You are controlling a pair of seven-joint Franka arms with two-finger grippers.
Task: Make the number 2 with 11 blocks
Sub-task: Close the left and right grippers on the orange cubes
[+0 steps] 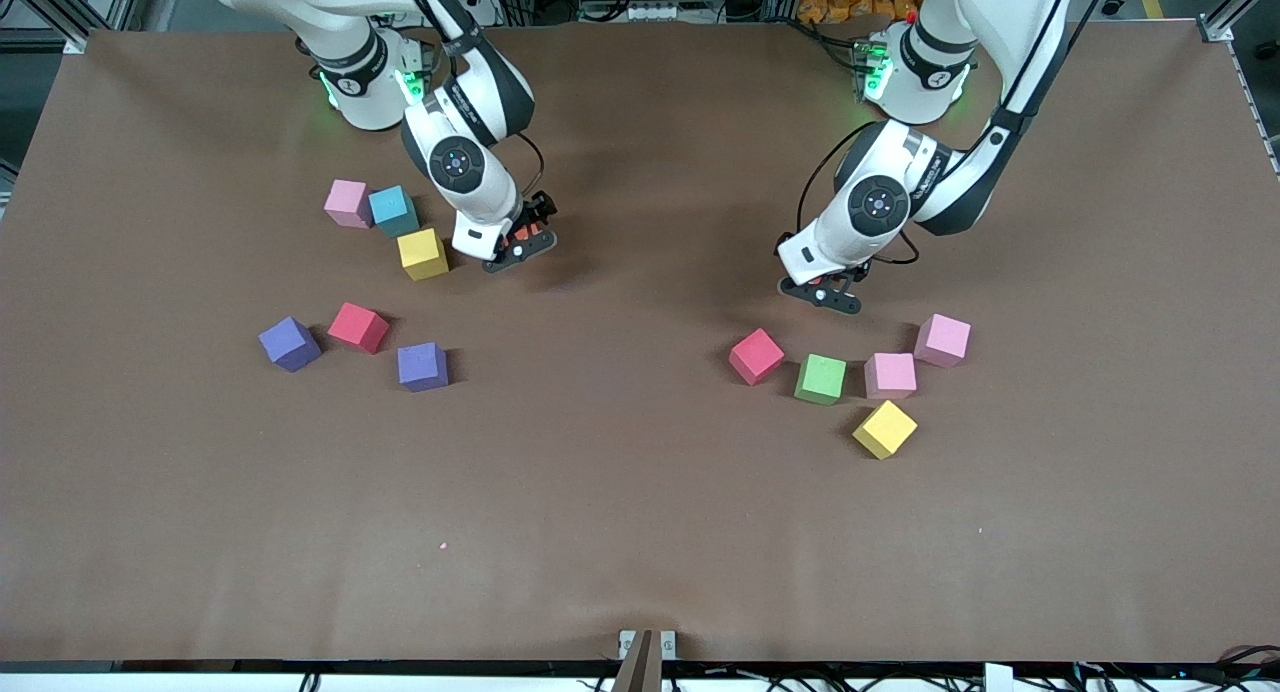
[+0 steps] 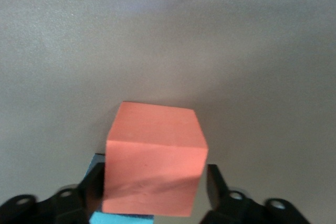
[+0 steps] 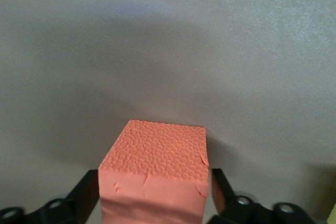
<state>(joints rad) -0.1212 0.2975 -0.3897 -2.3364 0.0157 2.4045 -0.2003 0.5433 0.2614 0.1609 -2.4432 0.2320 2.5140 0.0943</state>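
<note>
2 orange cubes (image 2: 155, 156) (image 3: 155, 182), 1 ea. in left pincer (image 1: 824, 294), right pincer (image 1: 520, 246)

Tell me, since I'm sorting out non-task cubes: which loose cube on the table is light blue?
The light-blue cube, at the right arm's end, wedged between a pink cube and a yellow cube. Another cube, by the left gripper, shares its colour.
</note>
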